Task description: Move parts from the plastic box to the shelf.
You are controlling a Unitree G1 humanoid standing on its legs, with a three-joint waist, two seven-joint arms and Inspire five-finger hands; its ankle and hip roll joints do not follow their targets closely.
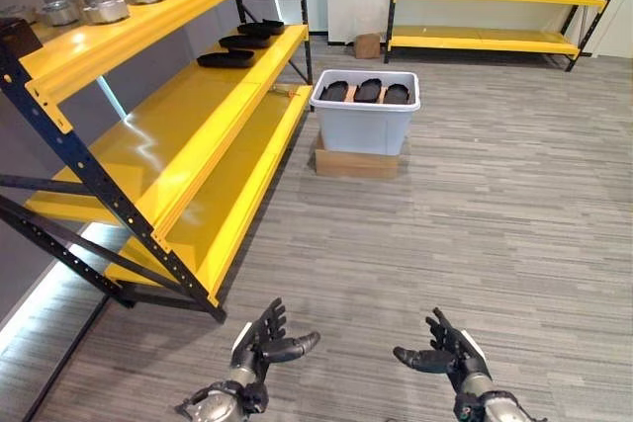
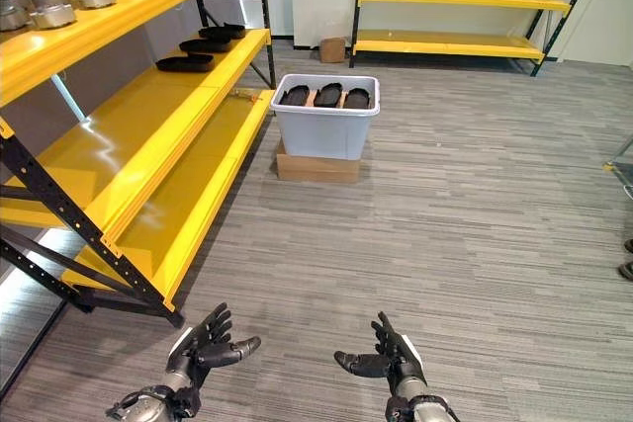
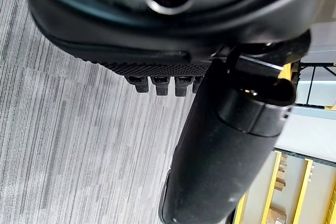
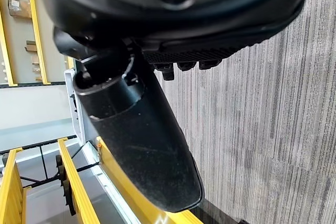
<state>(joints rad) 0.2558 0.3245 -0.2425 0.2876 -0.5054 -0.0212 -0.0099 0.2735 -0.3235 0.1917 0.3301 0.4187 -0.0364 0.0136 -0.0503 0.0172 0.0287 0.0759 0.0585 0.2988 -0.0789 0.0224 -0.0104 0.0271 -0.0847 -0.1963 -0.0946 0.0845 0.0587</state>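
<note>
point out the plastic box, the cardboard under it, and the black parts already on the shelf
plastic box (image 1: 364, 130), left eye view, front wall
cardboard (image 1: 356, 164), left eye view, front face below the box
black parts on the shelf (image 1: 226, 59), left eye view, top of the nearest one

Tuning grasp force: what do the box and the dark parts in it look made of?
Plastic box: pale grey, smooth, slightly translucent plastic with a rolled rim. Dark parts: matte black, flat ovals without glare; probably moulded plastic or coated metal, which cannot be told apart from here.
</note>
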